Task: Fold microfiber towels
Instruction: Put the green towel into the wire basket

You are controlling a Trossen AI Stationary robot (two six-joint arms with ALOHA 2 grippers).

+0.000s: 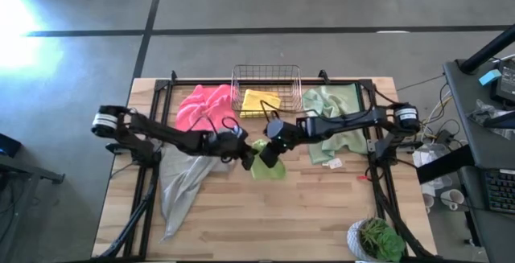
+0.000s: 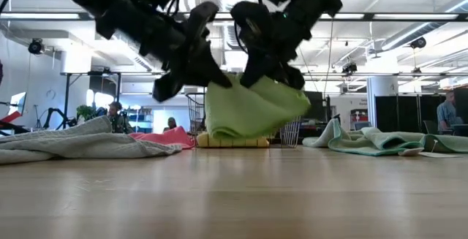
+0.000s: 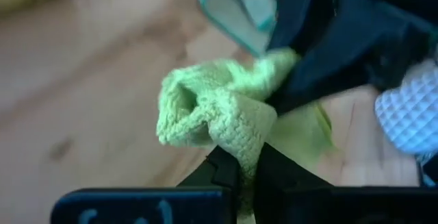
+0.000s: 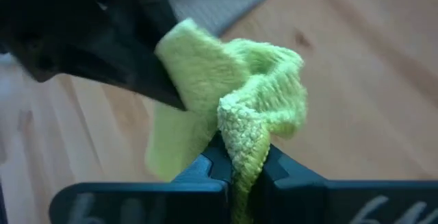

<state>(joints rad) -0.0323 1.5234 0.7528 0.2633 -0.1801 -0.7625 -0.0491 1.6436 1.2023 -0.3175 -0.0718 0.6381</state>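
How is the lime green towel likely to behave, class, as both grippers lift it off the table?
Probably floppy: the lime green towel sags between the left gripper and right gripper. Likely light, and its looped pile probably resists slipping.

Lime green towel [image 2: 252,111] hangs bunched above the wooden table [image 2: 234,195], lifted clear of it, pinched at its upper edge from two sides. Left gripper [image 2: 207,69] clamps the towel's left top corner; right gripper [image 2: 269,71] clamps the top right, both arms coming down from above. Light grey towel [image 2: 80,142] lies rumpled on the table at left, hot pink towel [image 2: 164,138] just behind it. Yellow towel [image 2: 234,141] sits behind the lime one. Pale sage green towel [image 2: 387,140] lies spread at right. People stand in the room beyond.
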